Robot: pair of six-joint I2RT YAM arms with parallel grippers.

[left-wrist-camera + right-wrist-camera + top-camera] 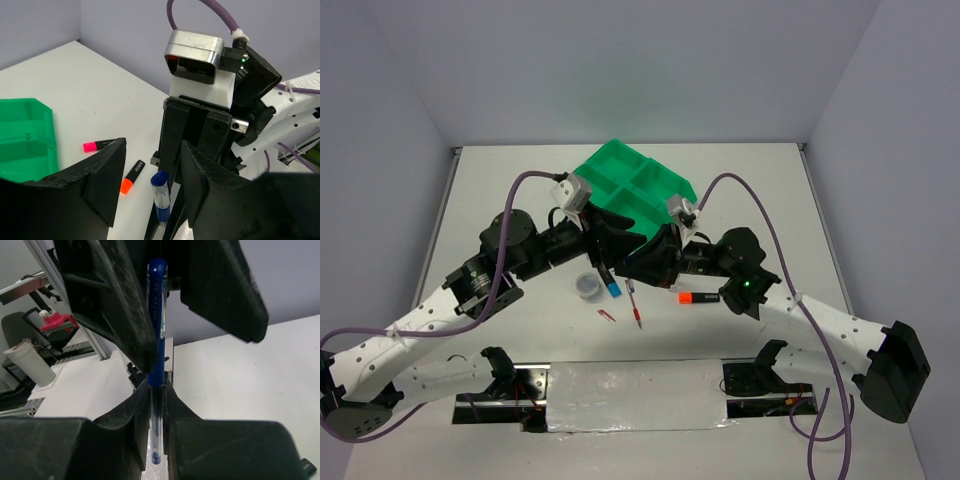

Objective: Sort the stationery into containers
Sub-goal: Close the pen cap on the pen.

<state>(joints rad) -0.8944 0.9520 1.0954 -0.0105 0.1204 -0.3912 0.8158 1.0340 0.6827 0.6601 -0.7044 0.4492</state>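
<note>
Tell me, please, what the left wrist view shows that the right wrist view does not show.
Only the left wrist view shows the green tray, with the pink-capped highlighter and the orange-capped highlighter lying on the table near it. Only the right wrist view shows, from close by, the right gripper shut on the blue pen, the print on its barrel, and a pale roll in the background. Both show the blue pen between the open jaws of the left gripper.
</note>
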